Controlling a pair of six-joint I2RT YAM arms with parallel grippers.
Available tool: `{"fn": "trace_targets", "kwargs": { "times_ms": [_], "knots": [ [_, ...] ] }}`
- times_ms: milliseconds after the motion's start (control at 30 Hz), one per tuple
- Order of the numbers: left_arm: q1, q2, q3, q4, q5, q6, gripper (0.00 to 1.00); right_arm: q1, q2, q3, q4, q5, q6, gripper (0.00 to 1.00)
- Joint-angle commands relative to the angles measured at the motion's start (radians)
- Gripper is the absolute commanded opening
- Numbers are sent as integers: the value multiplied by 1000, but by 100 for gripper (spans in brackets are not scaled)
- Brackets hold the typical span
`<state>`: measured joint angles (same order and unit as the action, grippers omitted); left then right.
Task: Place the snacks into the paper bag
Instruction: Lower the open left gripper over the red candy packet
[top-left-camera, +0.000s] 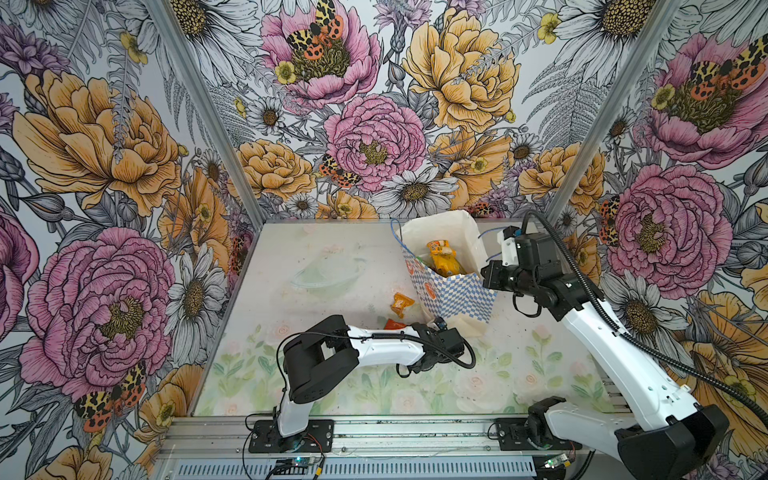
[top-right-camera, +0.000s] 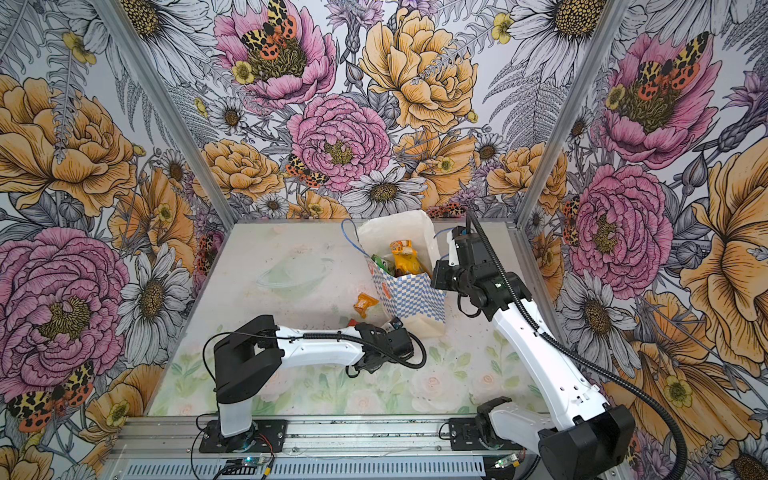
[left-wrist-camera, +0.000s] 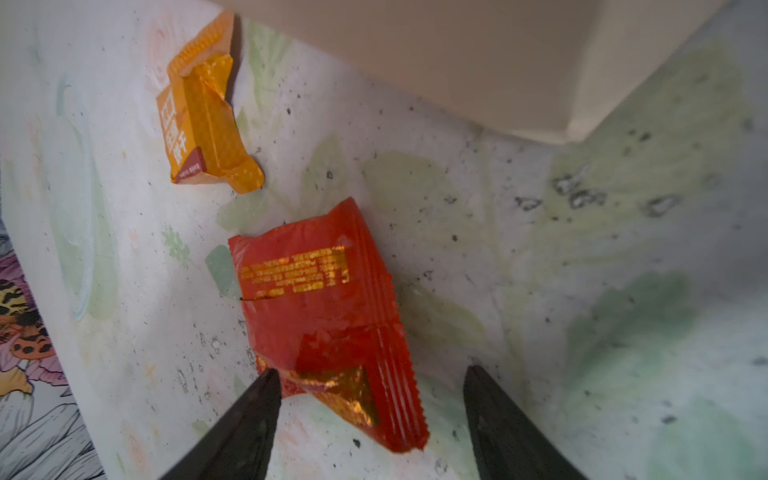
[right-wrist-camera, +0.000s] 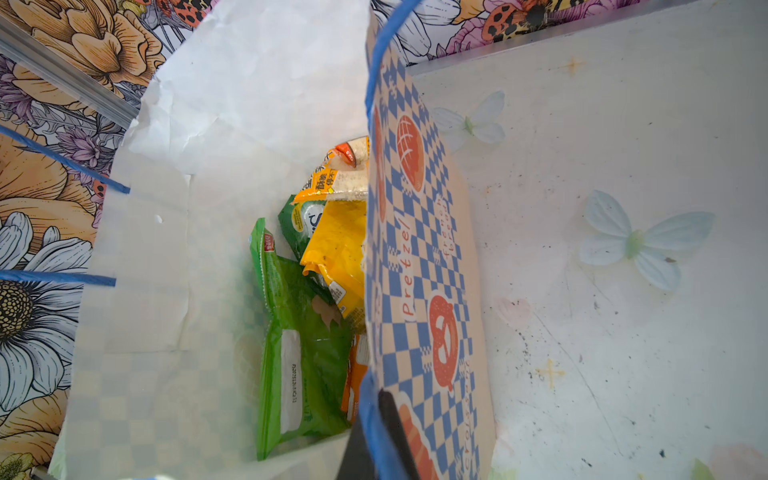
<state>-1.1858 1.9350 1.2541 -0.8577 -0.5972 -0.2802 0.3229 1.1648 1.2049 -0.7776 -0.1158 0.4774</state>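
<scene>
Scene: table (top-left-camera: 332, 266) with a faded floral print, boxed in by flowered wallpaper (top-left-camera: 104, 145) on three sides; two white-and-black robot arms reached in from the lower edge of both top views
Bag: paper bag (top-left-camera: 461, 297) stood upright just right of centre in both top views, mouth open; white inside, blue-and-white checks with orange bread drawings outside, cream base, thin blue handle cord (right-wrist-camera: 380, 62)
Snacks on table: orange packet (top-left-camera: 401, 304) lay just left of the bag's base in both top views; red packet (left-wrist-camera: 320, 316) lay just below it in those frames, near but apart, mostly hidden there by the left arm
Snacks in bag: yellow packet (right-wrist-camera: 336, 249), two green packets (right-wrist-camera: 303, 353) and part of a second orange packet (right-wrist-camera: 355, 374) lay piled inside, shown by the right wrist view
Left gripper: left gripper (left-wrist-camera: 370, 372) hung low over the table with jaws apart, straddling one end of the red packet; one fingertip (left-wrist-camera: 266, 386) sat at the packet's edge, the other stood clear; nothing was held
Right gripper: right gripper (top-left-camera: 489, 272) was at the bag's right rim in both top views, jaws closed, pinching the bag's wall beside the cord
</scene>
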Motion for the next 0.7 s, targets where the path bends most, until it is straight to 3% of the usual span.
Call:
{"fn": "trace_targets", "kwargs": {
  "times_ms": [0,433,667],
  "knots": [
    [2,43,16,-13,-50,4,65,-2,-41,8,44,-1,-17,0],
    [6,34,-22,-14,-99,-65,24,-10,-43,10,44,-4,-17,0],
    [0,-10,-36,-7,-126,-97,17,-10,-44,10,44,-6,-17,0]
  ]
}}
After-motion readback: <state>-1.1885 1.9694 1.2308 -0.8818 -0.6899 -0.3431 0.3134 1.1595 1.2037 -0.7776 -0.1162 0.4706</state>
